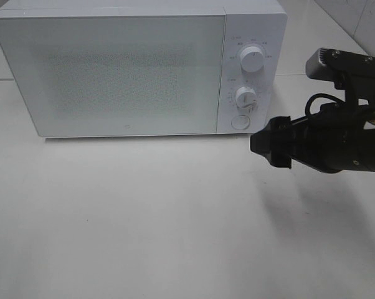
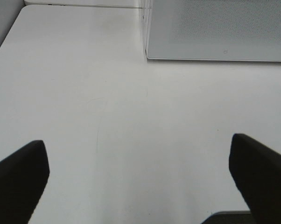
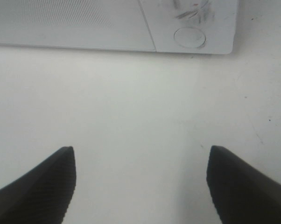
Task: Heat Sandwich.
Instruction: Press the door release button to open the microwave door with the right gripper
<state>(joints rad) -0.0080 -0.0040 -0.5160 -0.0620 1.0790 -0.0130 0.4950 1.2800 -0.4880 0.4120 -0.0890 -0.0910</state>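
Standing here, I see a white boxy microwave (image 1: 113, 68) w/ a frosted, speckled door at the back of the pale, smooth tabletop (image 1: 144, 218). Door is shut flat. The sandwich isn't in sight in any view: not on the table in front and not btwn either set of fingers. It's either behind that door or off to the side, and I can't tell which bc the door glass shows nothing through it.

The black right gripper (image 1: 268, 148) hangs just off the microwave's control-panel corner, nose pointed at it, fingers spread apart w/ nothing btwn them. My guess: it's parked there bc the controls are on that side. That means the upper white round dial (image 1: 252, 60), the lower white round dial (image 1: 245, 97) and the round flat white button (image 1: 240, 121) below them, prob the door release. Its wrist cam looks straight at that button.

The left gripper (image 2: 136, 141) is out of the overhead view. Its own cam shows both dark fingers wide apart over bare table, near the microwave's left front corner, holding nothing. Likely kept low and clear so the door can swing.

Writing: tiny marks ring both dials and there's a small mark at the door's bottom edge. All too small to read, and I can't make out a brand.
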